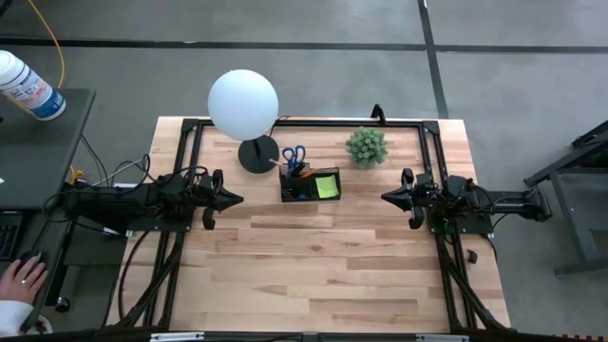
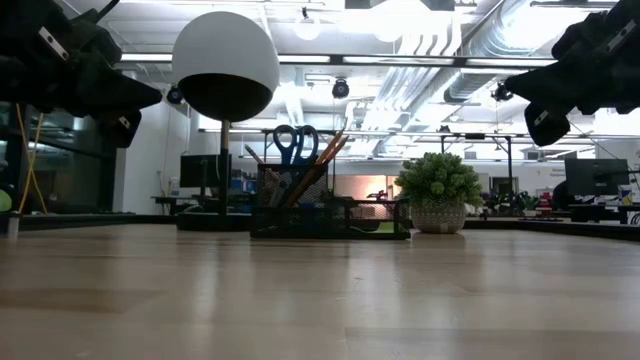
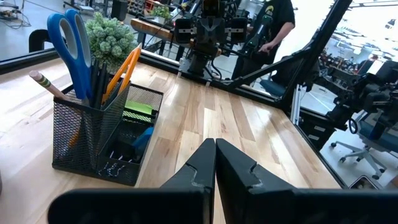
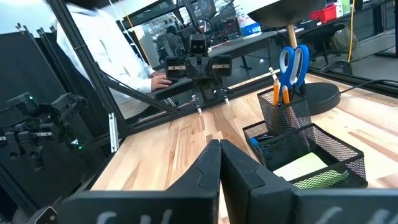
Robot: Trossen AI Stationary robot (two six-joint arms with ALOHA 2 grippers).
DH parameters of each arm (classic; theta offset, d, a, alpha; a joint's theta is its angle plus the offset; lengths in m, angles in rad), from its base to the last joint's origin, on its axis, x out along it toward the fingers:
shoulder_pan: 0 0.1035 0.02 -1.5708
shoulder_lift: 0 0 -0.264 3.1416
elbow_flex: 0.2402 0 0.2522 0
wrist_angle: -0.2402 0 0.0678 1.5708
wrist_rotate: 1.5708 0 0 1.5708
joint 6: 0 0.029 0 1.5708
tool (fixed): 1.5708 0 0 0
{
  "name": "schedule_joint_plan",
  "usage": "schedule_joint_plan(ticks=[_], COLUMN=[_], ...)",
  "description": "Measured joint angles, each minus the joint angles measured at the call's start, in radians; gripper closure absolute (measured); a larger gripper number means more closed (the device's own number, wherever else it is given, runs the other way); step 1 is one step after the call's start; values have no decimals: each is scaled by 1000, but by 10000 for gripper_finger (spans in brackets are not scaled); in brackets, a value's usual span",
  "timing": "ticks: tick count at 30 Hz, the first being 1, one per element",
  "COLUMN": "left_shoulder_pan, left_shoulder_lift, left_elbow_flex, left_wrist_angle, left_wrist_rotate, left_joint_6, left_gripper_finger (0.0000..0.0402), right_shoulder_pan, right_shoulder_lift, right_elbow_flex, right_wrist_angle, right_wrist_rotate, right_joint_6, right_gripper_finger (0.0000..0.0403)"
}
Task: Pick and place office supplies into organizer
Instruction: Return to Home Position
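The black mesh organizer [image 1: 309, 182] stands on the table at the far middle. In its tall cup stand blue-handled scissors [image 3: 69, 43], orange pencils [image 3: 121, 71] and dark pens; a lime-green sticky-note pad [image 1: 327, 186] lies in its low tray. My left gripper [image 1: 237, 199] waits shut at the table's left, raised above the wood, pointing toward the organizer. My right gripper [image 1: 387, 197] waits shut at the table's right, also raised, facing the left one. Both hold nothing.
A white globe lamp [image 1: 243, 103] on a round black base [image 1: 258, 155] stands just left of the organizer. A small potted plant [image 1: 366, 146] stands to its right. A person's hand [image 1: 21, 280] rests beyond the table's left edge. Bare wood lies toward the near edge.
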Motion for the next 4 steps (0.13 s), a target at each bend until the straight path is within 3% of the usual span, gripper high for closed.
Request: schedule_joint_plan(ticks=[4], left_shoulder_pan=[0], left_shoulder_lift=[0], left_elbow_flex=[0], left_wrist_angle=[0], left_wrist_rotate=[0], left_joint_6=[0], left_gripper_finger=[401], right_shoulder_pan=[0], right_shoulder_lift=[0], right_elbow_flex=[0], right_wrist_angle=[0], right_wrist_rotate=[0], right_joint_6=[0], right_gripper_finger=[402])
